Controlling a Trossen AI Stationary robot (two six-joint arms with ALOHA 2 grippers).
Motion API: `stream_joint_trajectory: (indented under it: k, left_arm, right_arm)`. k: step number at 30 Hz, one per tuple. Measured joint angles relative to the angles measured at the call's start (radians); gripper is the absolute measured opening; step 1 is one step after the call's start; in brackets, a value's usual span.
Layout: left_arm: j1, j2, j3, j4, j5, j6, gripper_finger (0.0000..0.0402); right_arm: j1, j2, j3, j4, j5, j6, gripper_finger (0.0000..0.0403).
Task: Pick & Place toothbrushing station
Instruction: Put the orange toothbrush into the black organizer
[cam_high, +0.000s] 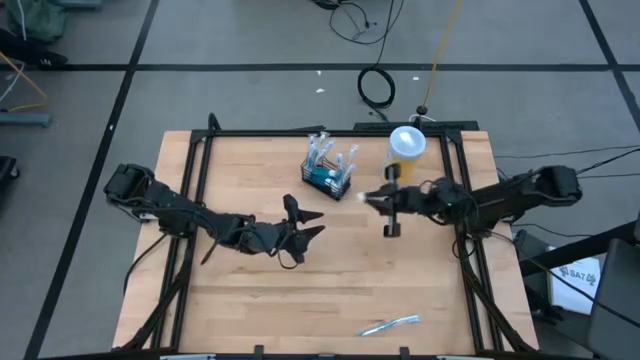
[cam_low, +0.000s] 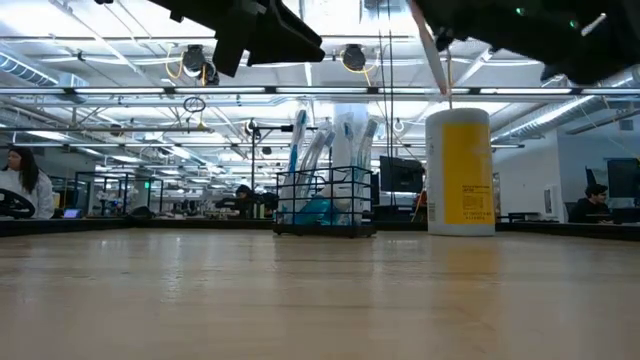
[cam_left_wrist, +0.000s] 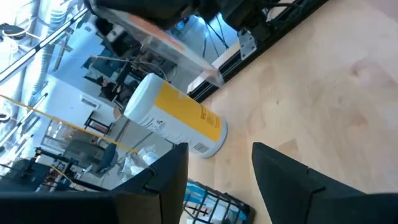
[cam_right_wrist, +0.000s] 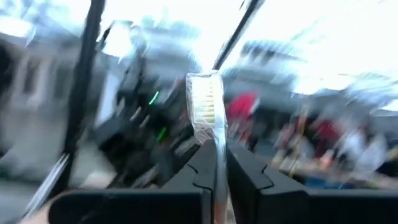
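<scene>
Wire-mesh toothbrushing station (cam_high: 331, 172) beside cylindrical white canister with a yellow label (cam_high: 406, 150).

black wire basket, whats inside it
The black wire basket holds several wrapped toothbrushes standing upright, with something teal low inside. Its floor and the brushes' lower ends are hidden by the mesh and wrappers.
</scene>
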Motion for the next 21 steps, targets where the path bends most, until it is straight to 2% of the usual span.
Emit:
stream_joint_trajectory:
  k: [3,6,8,12,17,18,21]
  left_arm:
    - [0.007,0.000,0.000,0.000,0.000,0.014,0.0184]
    - [0.027,0.000,0.000,0.003,0.013,-0.068,0.0184]
    - [0.053,0.000,0.000,0.012,0.061,-0.178,0.0184]
    - [0.126,0.000,0.000,0.074,0.243,-0.470,0.0184]
    - [0.215,0.000,0.000,0.124,0.265,-0.764,0.0184]
    - [0.231,0.000,0.000,0.125,0.304,-0.793,0.0184]
    - [0.261,0.000,-0.001,0.138,0.508,-0.793,0.0184]
  right_arm:
    - [-0.001,0.088,-0.074,0.268,0.086,0.000,0.0013]
    - [-0.006,0.121,-0.059,0.242,0.106,-0.016,0.0013]
    - [-0.006,0.159,-0.010,0.266,0.101,-0.013,0.0013]
    - [-0.006,0.207,0.072,0.256,-0.025,-0.012,0.0013]
    - [0.002,0.249,0.149,0.229,-0.075,0.027,0.0013]
    - [0.002,0.257,0.164,0.227,-0.075,0.038,0.0013]
    - [0.002,0.272,0.205,0.218,-0.075,0.033,0.0013]
